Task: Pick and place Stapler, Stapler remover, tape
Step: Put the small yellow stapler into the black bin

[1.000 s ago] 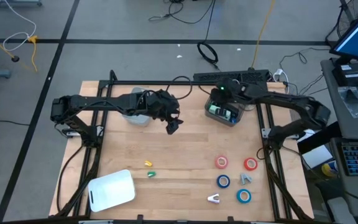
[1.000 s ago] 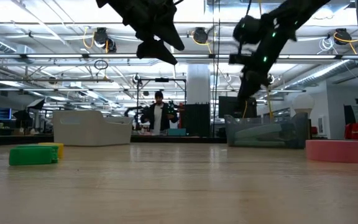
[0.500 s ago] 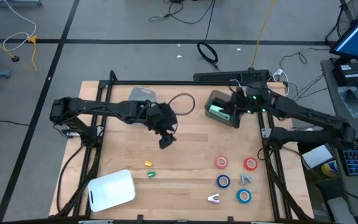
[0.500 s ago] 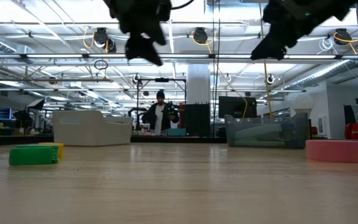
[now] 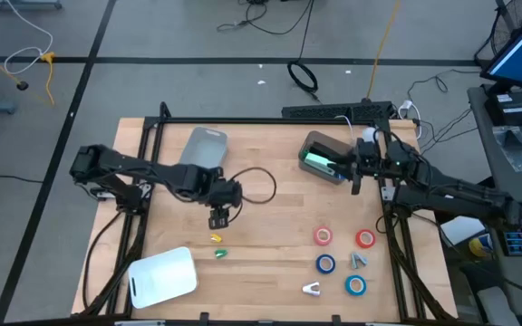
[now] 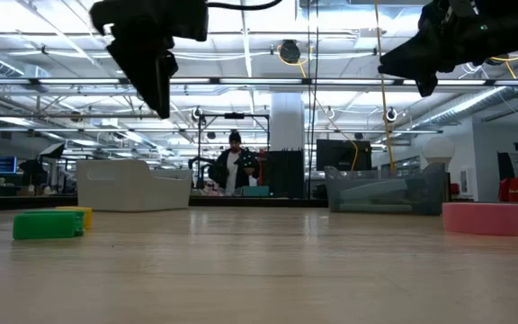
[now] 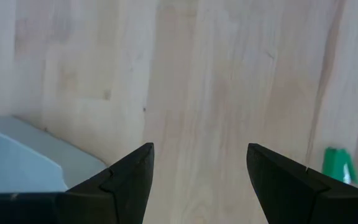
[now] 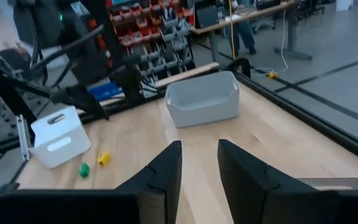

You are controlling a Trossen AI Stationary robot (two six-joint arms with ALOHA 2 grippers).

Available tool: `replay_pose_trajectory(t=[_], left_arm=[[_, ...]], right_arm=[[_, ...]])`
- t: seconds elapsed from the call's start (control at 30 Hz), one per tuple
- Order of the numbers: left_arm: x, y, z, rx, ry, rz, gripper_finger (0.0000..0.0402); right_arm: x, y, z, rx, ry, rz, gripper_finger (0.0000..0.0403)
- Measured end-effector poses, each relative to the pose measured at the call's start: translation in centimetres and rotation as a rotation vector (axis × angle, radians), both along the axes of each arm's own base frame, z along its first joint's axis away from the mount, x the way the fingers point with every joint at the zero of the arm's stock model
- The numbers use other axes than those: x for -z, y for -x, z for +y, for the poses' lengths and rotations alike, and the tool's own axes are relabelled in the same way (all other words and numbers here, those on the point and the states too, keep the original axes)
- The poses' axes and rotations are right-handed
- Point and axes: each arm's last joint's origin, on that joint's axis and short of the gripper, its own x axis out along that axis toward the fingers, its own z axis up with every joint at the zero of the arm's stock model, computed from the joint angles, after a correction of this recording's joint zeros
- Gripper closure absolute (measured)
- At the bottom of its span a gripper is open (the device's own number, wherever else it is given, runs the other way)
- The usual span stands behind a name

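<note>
Four tape rolls [image 5: 343, 262] lie at your table's front right. Your left gripper [image 5: 219, 218] hangs part open and empty above the green stapler [image 5: 219, 254]; your right gripper [image 5: 358, 181], narrowly parted, holds nothing beside the dark grey bin [image 5: 323, 157].

Industrial lab: parts-bin racks [image 8: 145, 31], workbenches [image 8: 241, 15].

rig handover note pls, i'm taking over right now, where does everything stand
Left gripper: open, empty, above the yellow piece and green piece.
Right gripper: holds nothing, beside the dark grey bin, which has a green item inside.
Tape: red rolls and blue rolls loose on the table, two metal pieces among them.
White bin at the front left.
Left on the table: tape, metal pieces, yellow and green pieces.
</note>
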Motion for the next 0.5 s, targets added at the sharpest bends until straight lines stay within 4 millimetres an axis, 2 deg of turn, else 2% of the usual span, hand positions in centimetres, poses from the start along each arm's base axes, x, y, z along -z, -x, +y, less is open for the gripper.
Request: replay_pose_trajectory(t=[0.27, 0.5], left_arm=[[3.5, 1.4, -2.7, 0.088, -0.011, 0.052, 0.0146], [4.8, 1.7, -4.9, 0.055, 0.077, -0.009, 0.0146]], right_arm=[[0.6, 0.3, 0.1, 0.000, 0.002, -0.007, 0.0303], [0.4, 0.3, 0.1, 0.000, 0.015, -0.029, 0.0303]])
